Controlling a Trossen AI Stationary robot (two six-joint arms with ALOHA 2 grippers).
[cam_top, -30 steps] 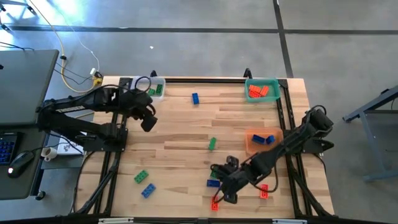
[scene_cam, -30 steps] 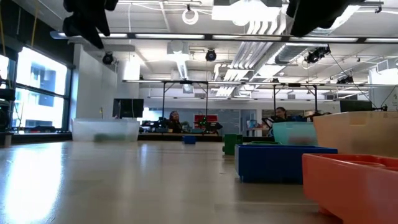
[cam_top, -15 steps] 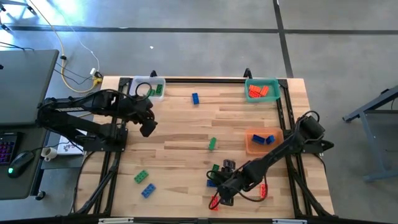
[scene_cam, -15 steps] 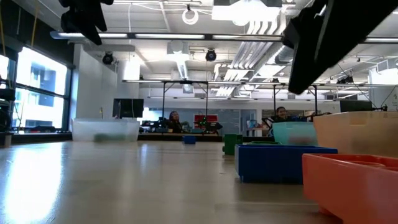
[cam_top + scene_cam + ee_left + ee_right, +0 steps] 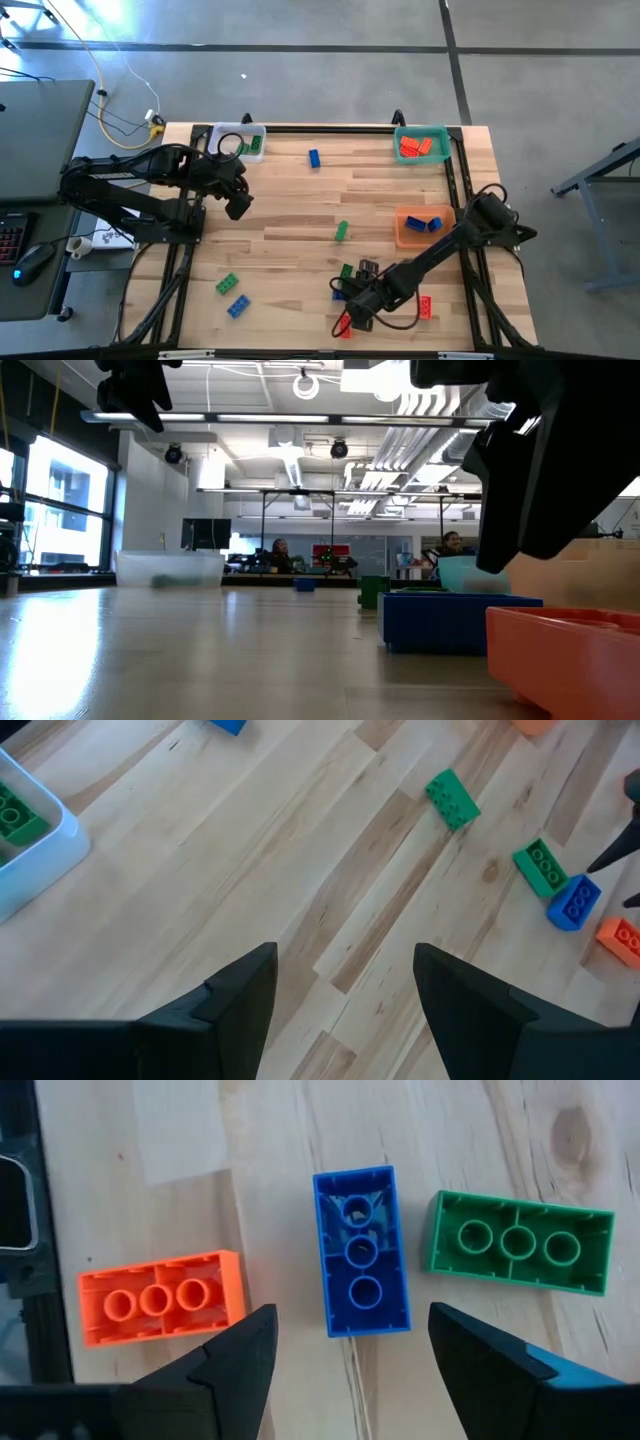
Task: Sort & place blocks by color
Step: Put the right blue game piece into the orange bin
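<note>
Right wrist view: we see the right end effector (image 5: 350,1370) with fingers apart, poised over an upturned blue block (image 5: 360,1250) that lies between an orange-red block (image 5: 160,1297) and a green block (image 5: 520,1243), all hollow side up on the wooden counter (image 5: 450,1120). No writing is legible.

High view: this trio lies near the counter's front edge; another red block (image 5: 425,306) lies well to its right. We find the left end effector (image 5: 238,203) farther back, fingers apart and empty, well apart from a lone green block (image 5: 341,231). Beyond, the orange tray (image 5: 403,236) holds blue blocks (image 5: 424,223), the teal tray (image 5: 440,133) red blocks (image 5: 416,147), and the clear tray (image 5: 262,131) two green blocks (image 5: 252,145).
</note>
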